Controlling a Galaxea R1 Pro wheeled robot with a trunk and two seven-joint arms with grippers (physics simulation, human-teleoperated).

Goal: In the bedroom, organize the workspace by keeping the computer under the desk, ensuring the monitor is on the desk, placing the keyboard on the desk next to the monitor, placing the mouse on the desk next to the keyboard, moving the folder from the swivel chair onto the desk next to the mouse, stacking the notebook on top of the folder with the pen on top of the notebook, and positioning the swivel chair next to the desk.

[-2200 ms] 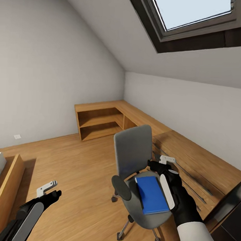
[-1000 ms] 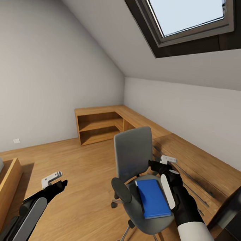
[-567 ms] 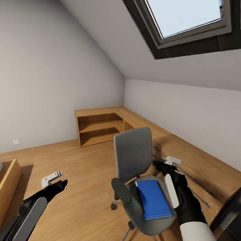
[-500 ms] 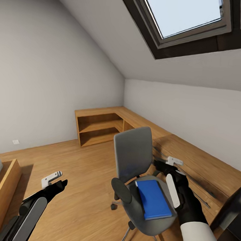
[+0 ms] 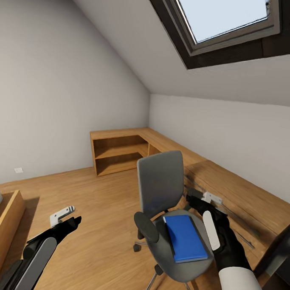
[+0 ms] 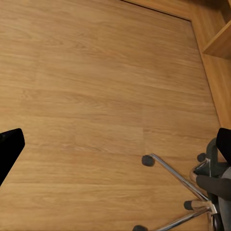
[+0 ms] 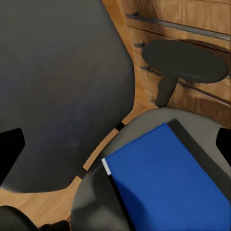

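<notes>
Attic room, wood floor. Folder (image 5: 185, 238) lies flat on the chair (image 5: 167, 214) seat, lower centre of head view. Looks thin, stiff, light, probably slick; best pinched at an overhanging edge. Right gripper (image 5: 203, 200) hovers beside it, fingers wide; left gripper (image 5: 64, 217) idle lower left, spread unclear.

Bright skylight (image 5: 224, 17) daylight — soft shadows.

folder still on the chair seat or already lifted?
On the seat. The blue folder lies flat on the swivel chair; the right gripper hovers beside it, jaws open, not touching it.
</notes>
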